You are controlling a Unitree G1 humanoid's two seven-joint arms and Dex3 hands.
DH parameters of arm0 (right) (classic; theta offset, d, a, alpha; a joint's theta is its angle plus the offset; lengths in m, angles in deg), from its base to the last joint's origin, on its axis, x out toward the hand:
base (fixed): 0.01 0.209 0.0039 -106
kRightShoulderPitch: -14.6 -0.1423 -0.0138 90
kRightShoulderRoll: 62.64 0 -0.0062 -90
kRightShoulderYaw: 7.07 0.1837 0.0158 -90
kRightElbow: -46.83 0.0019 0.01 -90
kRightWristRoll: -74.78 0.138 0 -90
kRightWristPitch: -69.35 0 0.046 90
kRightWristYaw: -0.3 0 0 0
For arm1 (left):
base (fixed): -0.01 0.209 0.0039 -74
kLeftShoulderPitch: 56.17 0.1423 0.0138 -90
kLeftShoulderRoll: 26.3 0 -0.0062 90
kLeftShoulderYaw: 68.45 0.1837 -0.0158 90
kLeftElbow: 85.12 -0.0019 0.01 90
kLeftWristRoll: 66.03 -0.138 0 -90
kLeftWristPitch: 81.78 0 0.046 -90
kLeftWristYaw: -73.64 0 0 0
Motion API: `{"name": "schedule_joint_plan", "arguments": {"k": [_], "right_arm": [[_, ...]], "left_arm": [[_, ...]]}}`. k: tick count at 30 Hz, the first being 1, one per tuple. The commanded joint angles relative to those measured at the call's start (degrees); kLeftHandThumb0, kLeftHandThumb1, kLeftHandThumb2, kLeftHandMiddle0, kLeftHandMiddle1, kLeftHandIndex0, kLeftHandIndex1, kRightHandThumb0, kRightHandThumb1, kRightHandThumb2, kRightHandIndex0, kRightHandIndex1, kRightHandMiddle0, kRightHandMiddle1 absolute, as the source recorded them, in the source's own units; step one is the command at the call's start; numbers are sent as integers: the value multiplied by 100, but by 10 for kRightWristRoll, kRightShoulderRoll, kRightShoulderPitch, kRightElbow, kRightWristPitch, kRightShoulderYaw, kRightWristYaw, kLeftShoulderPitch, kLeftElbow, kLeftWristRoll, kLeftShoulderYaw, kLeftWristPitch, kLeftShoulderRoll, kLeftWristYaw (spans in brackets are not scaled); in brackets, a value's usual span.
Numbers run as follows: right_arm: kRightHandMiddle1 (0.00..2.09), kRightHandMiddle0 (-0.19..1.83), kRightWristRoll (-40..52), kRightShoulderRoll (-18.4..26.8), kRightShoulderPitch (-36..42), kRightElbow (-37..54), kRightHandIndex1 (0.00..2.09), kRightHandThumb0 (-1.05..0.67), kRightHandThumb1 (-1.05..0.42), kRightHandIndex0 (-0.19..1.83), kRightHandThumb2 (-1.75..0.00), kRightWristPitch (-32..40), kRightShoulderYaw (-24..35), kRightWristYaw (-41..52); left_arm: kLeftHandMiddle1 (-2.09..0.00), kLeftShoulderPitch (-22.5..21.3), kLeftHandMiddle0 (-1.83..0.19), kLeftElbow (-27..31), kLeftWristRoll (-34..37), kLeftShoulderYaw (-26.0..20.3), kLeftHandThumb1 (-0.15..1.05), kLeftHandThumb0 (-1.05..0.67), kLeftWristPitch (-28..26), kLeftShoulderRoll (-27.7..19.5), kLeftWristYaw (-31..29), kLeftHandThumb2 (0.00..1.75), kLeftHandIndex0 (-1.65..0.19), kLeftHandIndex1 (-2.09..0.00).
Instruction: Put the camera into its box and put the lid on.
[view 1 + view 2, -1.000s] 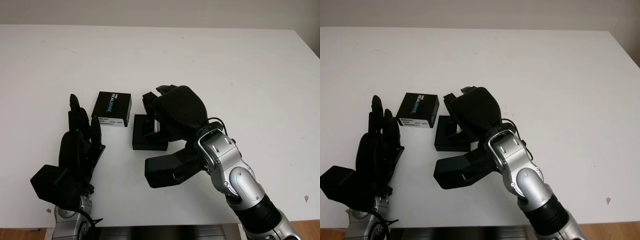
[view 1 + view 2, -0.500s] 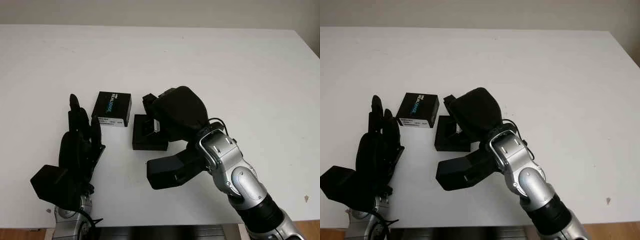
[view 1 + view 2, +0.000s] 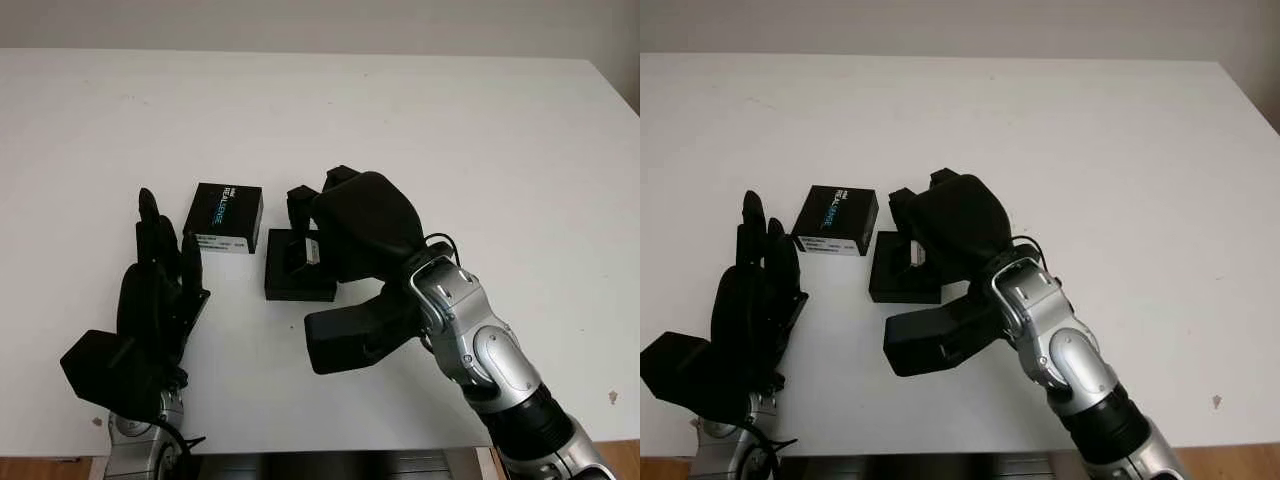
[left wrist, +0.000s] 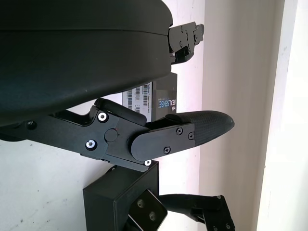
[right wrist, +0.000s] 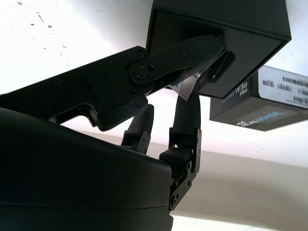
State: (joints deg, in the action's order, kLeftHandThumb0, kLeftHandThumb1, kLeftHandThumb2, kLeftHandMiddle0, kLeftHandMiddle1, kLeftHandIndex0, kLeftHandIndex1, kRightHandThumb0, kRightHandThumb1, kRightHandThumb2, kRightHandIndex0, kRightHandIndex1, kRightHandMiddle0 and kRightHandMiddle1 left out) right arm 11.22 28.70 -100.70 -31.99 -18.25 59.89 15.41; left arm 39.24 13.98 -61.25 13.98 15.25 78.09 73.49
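Note:
The open black box point(image 3: 298, 270) sits on the white table point(image 3: 480, 140) in front of me. My right hand point(image 3: 308, 228) hovers over the box, fingers curled down into its opening and pinched on the small silvery camera point(image 3: 313, 252). The right wrist view has the camera point(image 5: 188, 84) between the fingertips at the box point(image 5: 226, 38) mouth. The black lid point(image 3: 225, 217), printed with RealSense lettering, lies flat just left of the box. My left hand point(image 3: 160, 275) is open, near the front left, a short way from the lid.
The table's right edge point(image 3: 612, 95) runs along the far right. In the left wrist view the lid point(image 4: 161, 98) and the box point(image 4: 120, 195) lie beyond my left hand's fingers point(image 4: 192, 132).
My right forearm and wrist have swung a little to the right while the fingers stay over the box with the camera. The left hand, lid and box have not moved.

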Motion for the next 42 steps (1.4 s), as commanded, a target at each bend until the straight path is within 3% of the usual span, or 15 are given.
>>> {"name": "schedule_joint_plan", "arguments": {"k": [1, 9, 14, 23, 33, 36, 37, 42], "right_arm": [[163, 46, 12, 1, -5, 2, 120, -37, -93, 28, -6, -6, 9, -17], [163, 43, 77, 5, -14, -8, 134, -38, -97, 21, -6, -21, 31, -34], [156, 46, 138, 1, -19, -7, 131, -35, -96, 26, -5, -22, 57, -36], [164, 41, 280, -12, -19, -5, 145, -33, -97, 13, -5, -17, 95, -1], [165, 39, 392, -37, -21, -60, 139, -34, -96, 5, -5, 7, 127, -4], [167, 35, 427, -39, -22, -109, 131, -36, -97, 0, -6, -13, 139, -13], [166, 33, 435, -39, -22, -124, 116, -37, -97, 1, -6, -23, 141, -17], [166, 36, 464, -37, -22, -199, 85, -40, -98, 9, -5, -83, 148, -38]], "left_arm": [[-2, 2, 19, -1, 2, -2, 105, -66, 5, -2, -2, 60, 19, 0], [-2, 4, 19, 2, 5, -4, 105, -65, 3, -4, -5, 60, 19, 0], [-2, 5, 19, 4, 4, -4, 105, -65, 3, -6, -6, 61, 19, 0], [-2, 7, 19, 6, 4, -5, 105, -65, 1, -8, -7, 61, 19, 0], [-2, 11, 19, 9, 6, -6, 105, -66, -1, -10, -10, 60, 19, 0], [-2, 11, 19, 8, 5, -6, 105, -65, 0, -9, -9, 60, 19, 0], [-2, 11, 19, 8, 4, -6, 105, -65, 0, -10, -9, 60, 19, 0], [-3, 11, 19, 8, 4, -8, 105, -65, 1, -10, -9, 61, 19, -1]]}}
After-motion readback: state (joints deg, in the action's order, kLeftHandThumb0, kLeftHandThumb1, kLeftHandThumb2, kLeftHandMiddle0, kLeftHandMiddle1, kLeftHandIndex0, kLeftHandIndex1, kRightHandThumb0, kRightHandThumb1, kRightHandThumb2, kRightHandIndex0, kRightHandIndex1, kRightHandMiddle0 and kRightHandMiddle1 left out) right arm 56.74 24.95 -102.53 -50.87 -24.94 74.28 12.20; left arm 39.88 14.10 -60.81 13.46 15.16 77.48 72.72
